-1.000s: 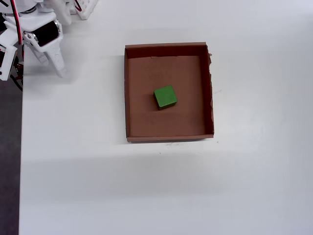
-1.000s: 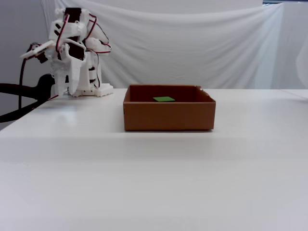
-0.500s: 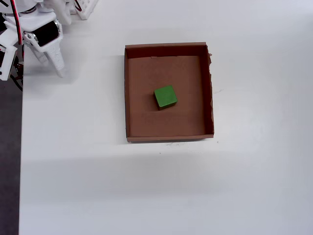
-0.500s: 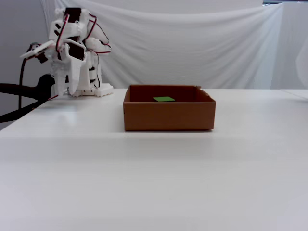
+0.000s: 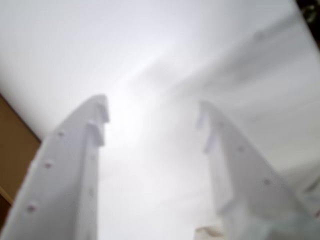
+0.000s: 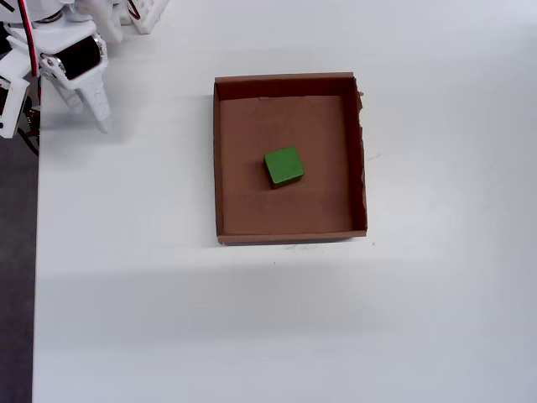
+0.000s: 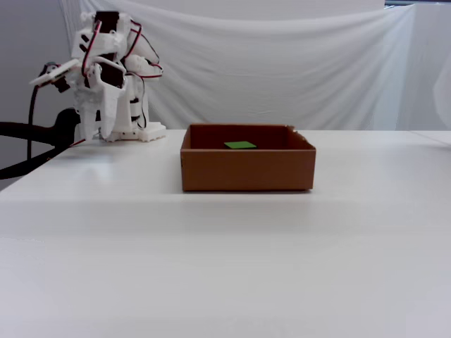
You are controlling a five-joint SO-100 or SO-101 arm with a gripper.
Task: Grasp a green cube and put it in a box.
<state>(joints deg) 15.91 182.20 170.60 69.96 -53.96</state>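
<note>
The gripper (image 5: 152, 125) is spread apart, with a wide gap between its two white fingers (image 5: 75, 170), and nothing sits between them. In the wrist view only the bare white table (image 5: 165, 60) shows through that gap, and it looks blurry. A bit of brown shows at the left edge of that view, beside the left finger.

In the overhead view the gripper (image 6: 91, 113) is up in the top left corner, close to the table's edge (image 6: 37, 252). It touches nothing.

Farther out from the jaws sits the box (image 6: 220, 159), well apart from them, to their right in the overhead view. It is a flat brown tray with low walls, and its right wall looks a little torn.

The green cube (image 6: 284, 165) lies inside the box, near the middle of its floor, turned a little. It touches none of the walls.

In the fixed view the arm (image 7: 106, 77) stands folded up at the far left of the table. The box (image 7: 246, 169) is to its right, and just the green top of the cube (image 7: 240, 145) peeks over the front wall. A white cloth (image 7: 296, 63) hangs behind it all.
</note>
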